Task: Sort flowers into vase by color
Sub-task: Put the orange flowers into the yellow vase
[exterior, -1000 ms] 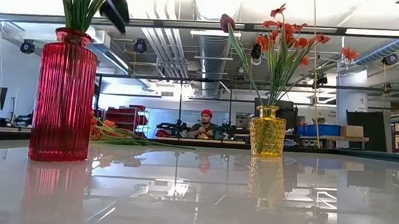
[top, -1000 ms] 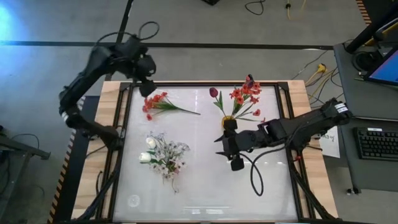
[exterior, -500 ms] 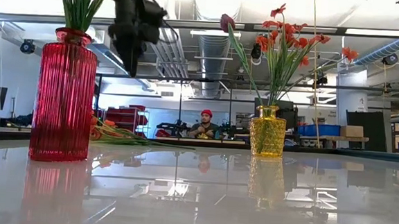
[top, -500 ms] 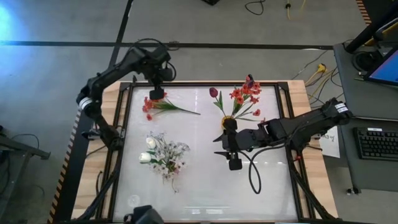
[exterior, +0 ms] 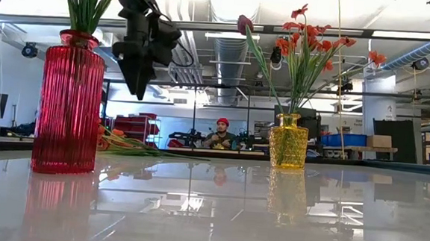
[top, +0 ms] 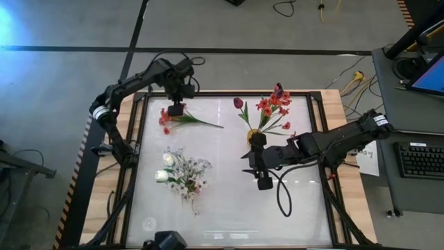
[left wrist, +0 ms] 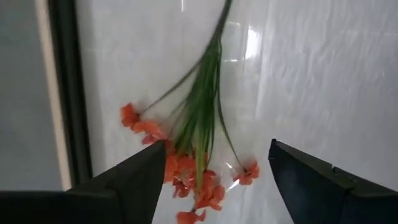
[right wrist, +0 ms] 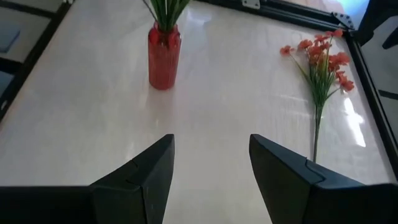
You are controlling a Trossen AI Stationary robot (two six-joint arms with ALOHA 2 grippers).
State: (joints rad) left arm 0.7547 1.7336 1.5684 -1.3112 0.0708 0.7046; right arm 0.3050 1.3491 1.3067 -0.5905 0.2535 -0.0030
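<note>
hovering: left gripper (top: 176, 110) is held wide, holding nothing, above the orange-red spray (top: 177, 118) lying at the table's far left | advice: stem to be pinched below the blossoms, lifted level | right gripper (top: 263, 182) parked mid-right, parted, nothing held

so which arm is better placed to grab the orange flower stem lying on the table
Left. The left gripper hangs open right above the orange flower stem lying flat. The right gripper waits, open and empty, beside the yellow vase, farther off.
</note>
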